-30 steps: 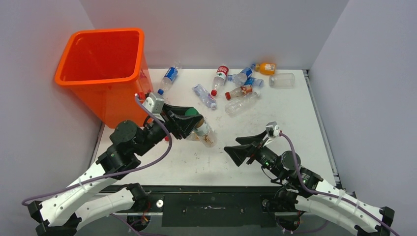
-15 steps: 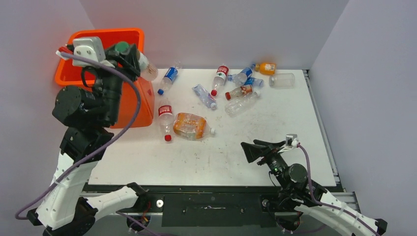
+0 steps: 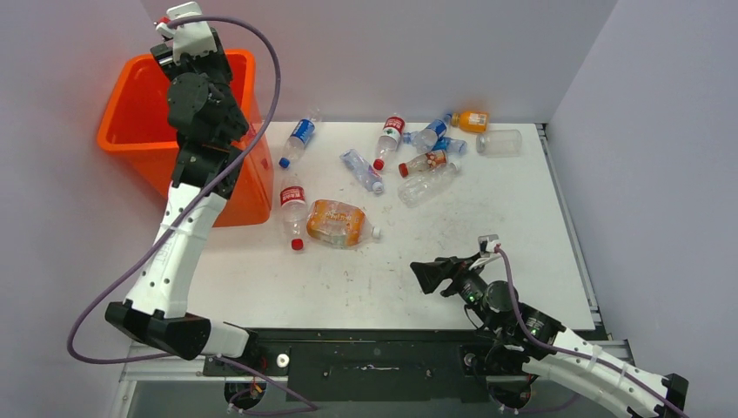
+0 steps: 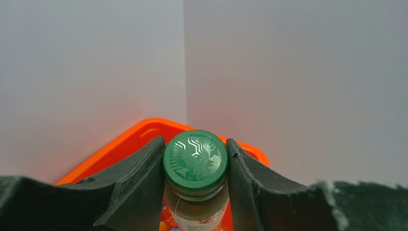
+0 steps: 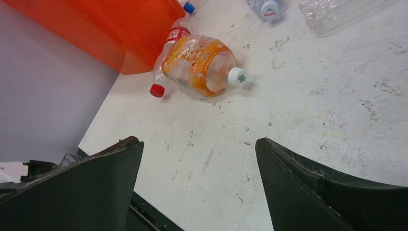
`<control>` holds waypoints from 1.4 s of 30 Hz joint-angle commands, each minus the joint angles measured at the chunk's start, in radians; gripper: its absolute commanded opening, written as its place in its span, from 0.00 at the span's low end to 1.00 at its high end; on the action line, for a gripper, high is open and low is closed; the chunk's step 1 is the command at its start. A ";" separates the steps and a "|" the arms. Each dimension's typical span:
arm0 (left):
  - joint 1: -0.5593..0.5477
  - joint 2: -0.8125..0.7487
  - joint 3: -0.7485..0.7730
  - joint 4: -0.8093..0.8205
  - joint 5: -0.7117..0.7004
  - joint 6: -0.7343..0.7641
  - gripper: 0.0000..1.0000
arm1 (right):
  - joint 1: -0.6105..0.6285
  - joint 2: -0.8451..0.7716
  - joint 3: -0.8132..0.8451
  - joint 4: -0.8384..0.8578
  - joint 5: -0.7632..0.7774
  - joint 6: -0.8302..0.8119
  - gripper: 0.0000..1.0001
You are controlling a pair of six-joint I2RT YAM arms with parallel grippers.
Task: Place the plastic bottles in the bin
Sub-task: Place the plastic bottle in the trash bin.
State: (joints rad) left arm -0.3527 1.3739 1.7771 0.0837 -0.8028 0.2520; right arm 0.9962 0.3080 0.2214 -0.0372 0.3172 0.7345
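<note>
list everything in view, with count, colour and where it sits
tall square orange plastic bin: 1, bright orange, far left corner of the table
small plastic bottles lying loose: ten or eleven, clear with blue, red or orange labels, mostly far middle, two nearer the bin
green-capped bottle: 1, clear with a green cap, held over the bin
white table: 1, scuffed
purple cables: 2, one along each arm
left arm: 1, white and black, over the bin, jaws shut on the green-capped bottle
right arm: 1, white and black, low at the near right, jaws open and empty
</note>
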 commanded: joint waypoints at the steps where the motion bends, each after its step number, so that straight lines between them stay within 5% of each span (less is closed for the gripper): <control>1: 0.042 0.018 -0.026 0.203 -0.057 0.080 0.00 | 0.004 0.004 -0.002 0.056 -0.073 -0.027 0.90; 7: 0.104 0.061 -0.054 0.077 -0.032 -0.103 0.01 | 0.004 -0.048 -0.010 0.053 -0.084 -0.054 0.90; 9: 0.113 0.066 -0.066 0.053 -0.020 -0.135 0.27 | 0.004 -0.059 -0.006 0.042 -0.085 -0.059 0.90; 11: 0.113 0.062 -0.062 0.034 -0.001 -0.149 0.64 | 0.004 -0.066 0.001 0.011 -0.088 -0.064 0.90; 15: 0.069 0.012 -0.026 0.033 0.020 -0.154 1.00 | 0.003 -0.073 0.021 -0.023 -0.077 -0.082 0.90; 21: -0.199 -0.125 -0.036 0.016 0.140 -0.037 0.96 | 0.004 -0.017 0.060 -0.018 0.005 -0.090 0.90; 26: -0.369 -0.248 -0.129 -0.305 0.434 -0.152 0.96 | 0.004 0.080 0.120 -0.007 0.022 -0.170 0.90; 32: -0.394 -0.337 -0.402 -0.566 0.730 -0.295 0.96 | 0.004 0.354 0.231 0.009 -0.041 -0.269 0.90; 42: -0.392 -0.518 -0.918 -0.407 0.856 -0.348 0.96 | -0.035 0.752 0.290 0.256 -0.041 -0.224 0.91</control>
State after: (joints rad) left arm -0.7448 0.9581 0.9272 -0.4225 -0.0238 -0.0483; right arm 0.9936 0.9737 0.4721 0.0376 0.2939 0.4828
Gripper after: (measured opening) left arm 0.963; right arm 0.903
